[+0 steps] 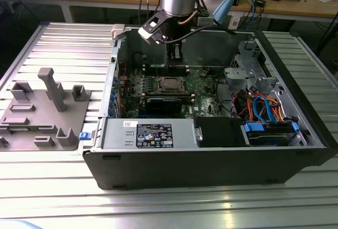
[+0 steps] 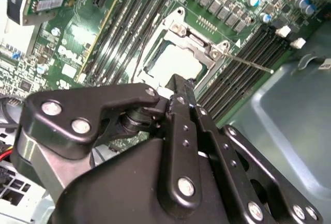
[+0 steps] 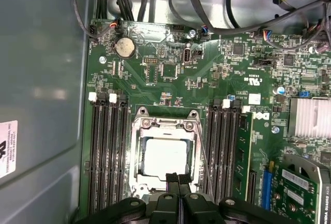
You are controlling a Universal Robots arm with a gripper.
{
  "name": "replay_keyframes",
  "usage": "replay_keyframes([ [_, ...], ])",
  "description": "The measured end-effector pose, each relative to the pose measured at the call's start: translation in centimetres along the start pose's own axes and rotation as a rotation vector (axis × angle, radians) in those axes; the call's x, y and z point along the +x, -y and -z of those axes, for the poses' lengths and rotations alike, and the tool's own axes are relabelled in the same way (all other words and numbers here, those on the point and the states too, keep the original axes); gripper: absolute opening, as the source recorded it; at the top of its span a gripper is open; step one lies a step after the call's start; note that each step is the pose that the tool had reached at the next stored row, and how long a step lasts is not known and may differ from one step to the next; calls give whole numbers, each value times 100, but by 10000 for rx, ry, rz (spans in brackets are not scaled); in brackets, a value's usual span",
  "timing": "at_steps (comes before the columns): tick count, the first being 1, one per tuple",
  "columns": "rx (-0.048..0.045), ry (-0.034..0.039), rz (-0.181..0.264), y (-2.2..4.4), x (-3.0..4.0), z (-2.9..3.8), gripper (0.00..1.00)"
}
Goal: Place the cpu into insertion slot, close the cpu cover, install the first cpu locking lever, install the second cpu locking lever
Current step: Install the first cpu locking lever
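Note:
The cpu [image 3: 165, 157] lies flat in the insertion slot [image 3: 135, 180], its silver face up. The cpu cover [image 3: 138, 146], a silver frame, lies down around it. In the second wrist view the cpu [image 2: 173, 63] shows bright through the cover [image 2: 178, 27], and a thin locking lever rod [image 2: 248, 62] sticks out to one side, away from the socket. A second wire lever [image 3: 204, 167] runs along the socket's edge. My gripper [image 3: 176, 178] hangs just above the socket's near edge, fingers together and holding nothing. In the exterior view the gripper [image 1: 174, 57] is over the socket [image 1: 170, 83], inside the open case.
Black memory slots [image 3: 106, 157] flank the socket on both sides. A green card [image 3: 305, 193] and a finned heat sink [image 3: 310, 116] sit nearby. The case wall [image 1: 113, 75], power supply [image 1: 148, 134] and drive cage with cables [image 1: 264, 107] ring the board. A grey fixture [image 1: 45, 107] lies outside.

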State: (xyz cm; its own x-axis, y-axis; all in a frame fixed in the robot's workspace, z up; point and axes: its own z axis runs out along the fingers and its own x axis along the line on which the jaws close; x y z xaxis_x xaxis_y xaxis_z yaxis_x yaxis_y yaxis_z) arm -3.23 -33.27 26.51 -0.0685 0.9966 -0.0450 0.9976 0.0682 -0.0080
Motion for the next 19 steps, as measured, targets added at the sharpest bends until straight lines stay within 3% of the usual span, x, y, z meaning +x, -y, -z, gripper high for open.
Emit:
replay_keyframes([
  [4,0,1,0,0,-2,49,11],
  [11,0,4,17,0,-2,52,11],
  [19,-39,12,857,0,-2,52,11],
])
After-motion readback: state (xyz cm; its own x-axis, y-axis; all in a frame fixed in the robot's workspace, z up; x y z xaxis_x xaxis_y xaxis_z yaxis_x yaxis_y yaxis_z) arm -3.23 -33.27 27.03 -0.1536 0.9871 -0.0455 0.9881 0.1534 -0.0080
